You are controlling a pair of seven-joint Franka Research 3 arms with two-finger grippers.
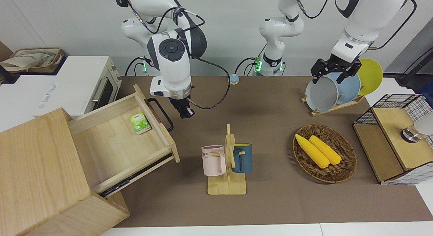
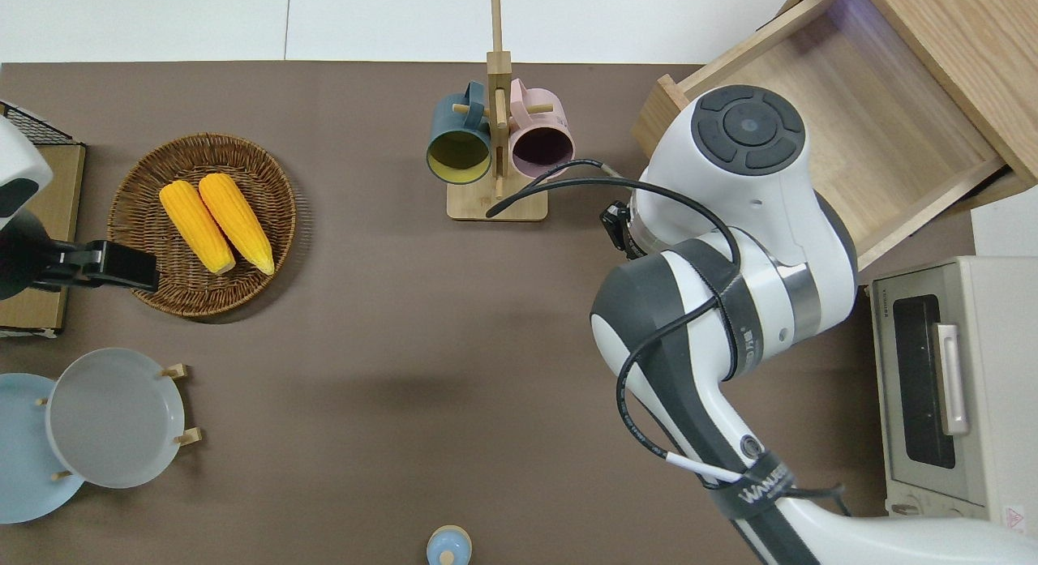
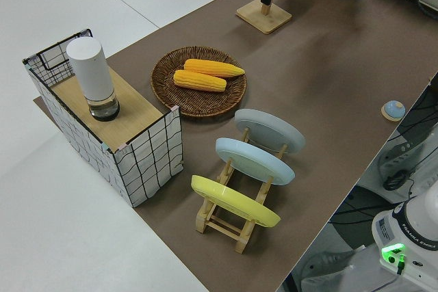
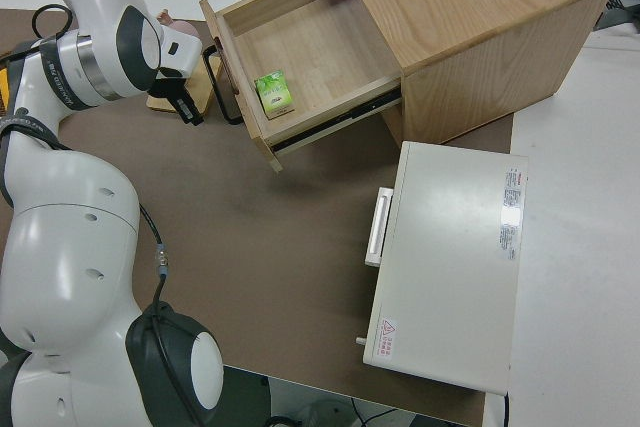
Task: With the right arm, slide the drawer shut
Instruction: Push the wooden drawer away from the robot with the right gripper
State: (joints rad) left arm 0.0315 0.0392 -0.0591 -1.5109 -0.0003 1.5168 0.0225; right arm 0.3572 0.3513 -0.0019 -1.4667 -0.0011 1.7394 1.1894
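Note:
The drawer (image 1: 118, 141) stands pulled out of the pale wooden cabinet (image 1: 37, 168), its black loop handle (image 1: 163, 114) facing the table's middle. A small green packet (image 1: 139, 123) lies inside it. My right gripper (image 1: 184, 112) hangs low over the brown mat just beside the handle, apart from it, fingers shut and empty. The right side view shows the gripper (image 4: 188, 107) close to the handle (image 4: 222, 87) and the open drawer (image 4: 300, 47). In the overhead view the arm (image 2: 738, 192) hides the gripper and the drawer's front. My left arm is parked, its gripper (image 1: 329, 77) in view.
A mug rack (image 1: 227, 161) with a pink and a blue mug stands in the table's middle. A white toaster oven (image 1: 81, 83) sits beside the cabinet, nearer to the robots. A corn basket (image 1: 324, 153), plate rack (image 1: 333, 88) and wire-mesh box (image 1: 395, 137) are at the left arm's end.

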